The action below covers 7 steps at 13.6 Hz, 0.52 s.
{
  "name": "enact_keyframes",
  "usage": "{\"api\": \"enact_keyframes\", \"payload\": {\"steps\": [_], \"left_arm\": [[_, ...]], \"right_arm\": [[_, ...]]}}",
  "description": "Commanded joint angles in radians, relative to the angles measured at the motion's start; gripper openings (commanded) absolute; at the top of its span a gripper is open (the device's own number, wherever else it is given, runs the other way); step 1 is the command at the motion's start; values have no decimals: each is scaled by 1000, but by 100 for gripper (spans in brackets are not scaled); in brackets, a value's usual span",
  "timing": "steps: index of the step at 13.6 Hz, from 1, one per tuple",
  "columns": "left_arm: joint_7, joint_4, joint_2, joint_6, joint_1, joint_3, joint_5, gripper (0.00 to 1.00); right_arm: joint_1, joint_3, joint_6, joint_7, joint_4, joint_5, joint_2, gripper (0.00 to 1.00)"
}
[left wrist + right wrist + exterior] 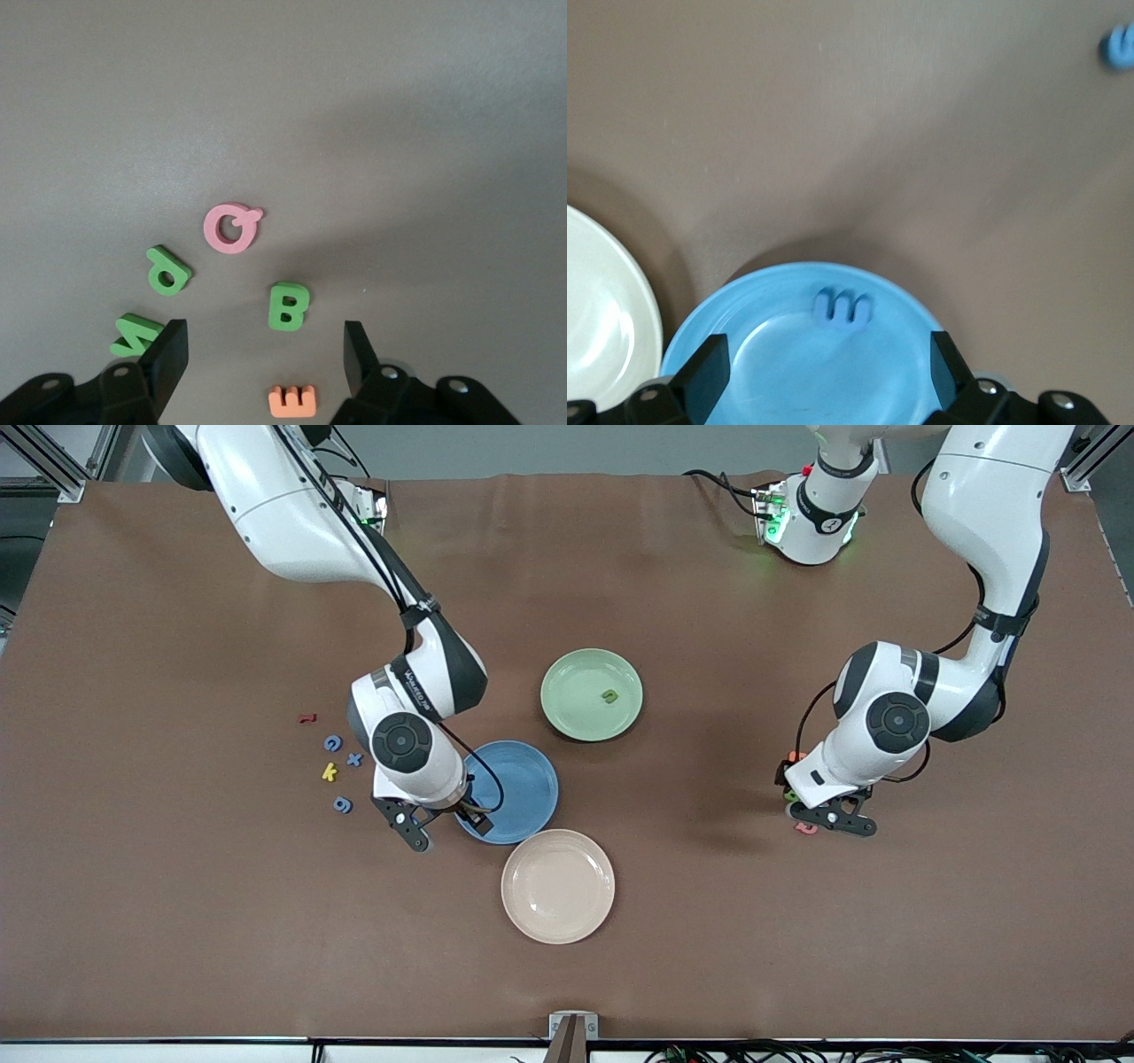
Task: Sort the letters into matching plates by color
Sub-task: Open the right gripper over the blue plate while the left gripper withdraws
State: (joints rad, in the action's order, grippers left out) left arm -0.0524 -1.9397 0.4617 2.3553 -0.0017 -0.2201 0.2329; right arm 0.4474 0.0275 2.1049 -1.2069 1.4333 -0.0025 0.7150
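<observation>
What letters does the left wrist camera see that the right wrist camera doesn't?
Only the left wrist view shows the left claw, open over a pink foam letter Q, three green foam letters, B, d and N, and an orange foam letter E. Only the right wrist view shows the right claw, open over the round blue plastic plate, with a blue foam letter in it, beside the cream-beige plate. Both show the brown table.

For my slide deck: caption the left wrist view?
Open left hand above three green letters, a pink letter and an orange letter.
</observation>
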Motion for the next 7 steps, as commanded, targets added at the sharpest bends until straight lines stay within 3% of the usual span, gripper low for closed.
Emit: {"api": "enact_keyframes", "payload": {"steps": [1,7], "left_arm": [[43,-41,-18,33,28,-16,11,75],[45,-48,8,48,28,-16,11,62]], "right_arm": [[-78,12,-112,226,-13,-5,-37,100],[-242,9,-379,700,2,-28,-204,100]]}}
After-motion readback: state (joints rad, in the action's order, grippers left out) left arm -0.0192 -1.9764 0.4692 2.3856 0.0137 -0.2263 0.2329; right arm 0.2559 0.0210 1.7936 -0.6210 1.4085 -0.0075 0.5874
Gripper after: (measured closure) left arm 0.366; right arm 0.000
